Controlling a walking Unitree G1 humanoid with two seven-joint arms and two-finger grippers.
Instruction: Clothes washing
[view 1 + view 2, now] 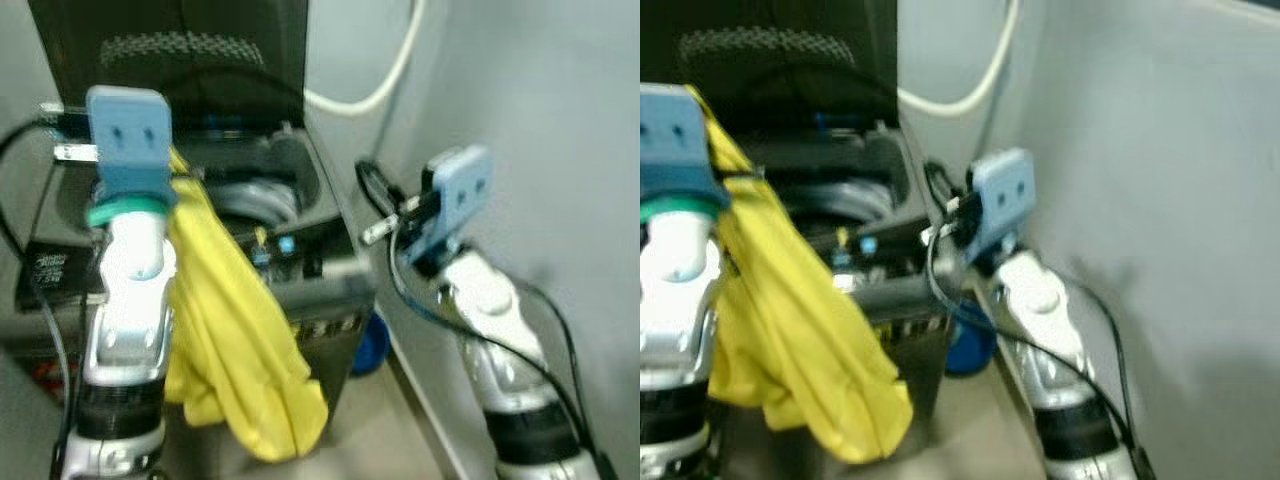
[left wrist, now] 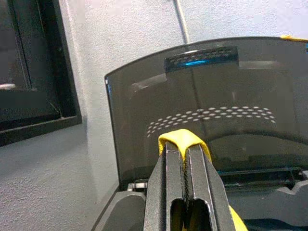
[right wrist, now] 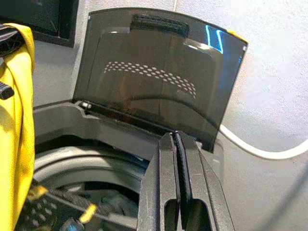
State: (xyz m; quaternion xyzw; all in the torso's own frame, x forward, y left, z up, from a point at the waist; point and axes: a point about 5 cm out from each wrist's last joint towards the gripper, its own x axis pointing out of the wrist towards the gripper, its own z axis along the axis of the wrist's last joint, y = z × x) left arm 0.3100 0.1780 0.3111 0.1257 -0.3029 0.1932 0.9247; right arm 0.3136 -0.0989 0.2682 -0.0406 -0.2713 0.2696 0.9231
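A yellow garment (image 1: 235,330) hangs down from my raised left arm, in front of the top-loading washing machine (image 1: 330,275). In the left wrist view my left gripper (image 2: 184,147) is shut on a fold of the yellow garment (image 2: 180,137), held up before the open dark lid (image 2: 202,96). The machine's drum (image 3: 82,178) lies open below, with dark laundry inside it. My right gripper (image 3: 176,137) is shut with nothing in it, held above the machine's right side and facing the lid (image 3: 154,77).
A white hose (image 1: 385,80) loops along the grey wall (image 1: 540,150) behind and to the right of the machine. A blue object (image 1: 370,345) sits on the floor in the narrow gap between machine and wall. A dark window frame (image 2: 38,72) is left of the lid.
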